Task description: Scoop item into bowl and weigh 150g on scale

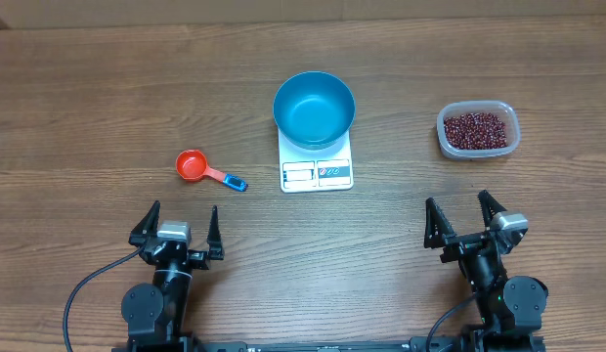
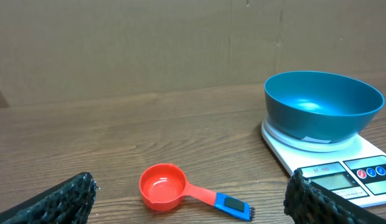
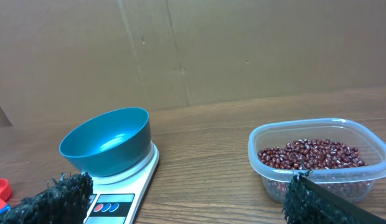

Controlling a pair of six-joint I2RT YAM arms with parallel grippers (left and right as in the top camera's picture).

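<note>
- Fingers on both sides are spread wide and empty: left gripper (image 1: 183,211), right gripper (image 1: 456,201).
- Red scoop (image 1: 194,165) lies flat just ahead of the left fingers. Its handle sits low on the table (image 1: 78,98), so a pinch may slip or skid it.
- Beans (image 1: 474,128) sit in the clear tub (image 1: 443,137) ahead of the right fingers. The tub looks light and likely slides when dug into unless braced.
- Blue bowl (image 1: 314,108) is on the scale (image 1: 317,174), ahead and between both grippers. A bump would shift it, and a heaped scoop risks overshoot.

bg: brown cardboard wall (image 2: 149,43) w/ seams; furn: dark wood-grain table (image 1: 88,98); light: even
</note>
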